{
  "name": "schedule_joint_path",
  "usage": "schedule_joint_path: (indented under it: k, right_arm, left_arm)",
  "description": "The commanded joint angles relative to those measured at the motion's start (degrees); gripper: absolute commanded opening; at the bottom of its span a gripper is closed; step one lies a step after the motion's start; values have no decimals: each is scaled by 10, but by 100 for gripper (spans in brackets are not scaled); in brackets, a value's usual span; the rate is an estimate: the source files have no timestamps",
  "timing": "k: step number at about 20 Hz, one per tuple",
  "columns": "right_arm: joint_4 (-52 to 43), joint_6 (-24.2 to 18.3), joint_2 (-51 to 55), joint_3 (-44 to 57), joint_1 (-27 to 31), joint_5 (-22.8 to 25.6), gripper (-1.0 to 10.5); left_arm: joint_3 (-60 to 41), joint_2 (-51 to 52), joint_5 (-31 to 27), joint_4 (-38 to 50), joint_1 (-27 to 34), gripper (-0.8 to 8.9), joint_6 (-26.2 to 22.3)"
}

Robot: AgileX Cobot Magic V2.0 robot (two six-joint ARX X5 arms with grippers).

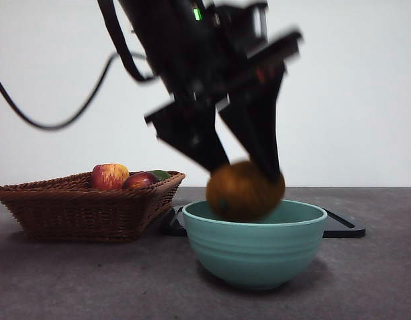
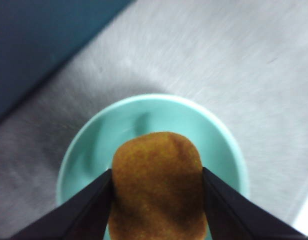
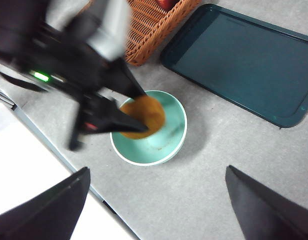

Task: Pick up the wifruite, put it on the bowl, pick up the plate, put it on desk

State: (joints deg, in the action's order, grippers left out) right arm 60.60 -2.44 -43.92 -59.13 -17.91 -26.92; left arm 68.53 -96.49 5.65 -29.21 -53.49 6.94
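The left hand (image 1: pixel 249 177) comes down from above and pinches the wifruite (image 1: pixel 245 191) between its two black jaws, one jaw on each side of the brown oval. In the left wrist view the fruit (image 2: pixel 156 185) fills the gap between the jaws and hangs over the middle of the bowl (image 2: pixel 94 145). In the front view its underside dips just below the bowl's pale rim (image 1: pixel 305 212); whether it touches the inside cannot be told. The teal bowl stands on the grey tabletop (image 1: pixel 72 280).

In the front view, at about 9 o'clock from the bowl and near it, sits a wicker basket (image 1: pixel 85 207) holding a red-yellow apple (image 1: pixel 110 176) and a dark red fruit (image 1: pixel 140 180). Behind the bowl lies a flat dark tray (image 3: pixel 239 60) (image 1: pixel 342 227), its edge showing at 3 o'clock of the bowl.

The right hand (image 3: pixel 154 200) hovers high above the tabletop, well apart from the bowl, its jaws spread wide with nothing between them.
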Motion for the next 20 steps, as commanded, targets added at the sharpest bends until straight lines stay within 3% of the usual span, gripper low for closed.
schedule_joint_path:
  k: [1,6,10,20]
  right_arm:
    - [-3,9,-3,-12,-2,0,432]
    - [-3,9,-3,-12,-2,0,432]
    - [-3,9,-3,-12,-2,0,432]
    - [-1,8,-3,-12,-2,0,432]
  left_arm:
    - [13,-39,-8,16,-9,232,-1]
    - [13,-75,-14,21,-12,253,-2]
    - [13,-75,-14,20,-14,416,0]
    - [32,29,-14,5,-14,410,3]
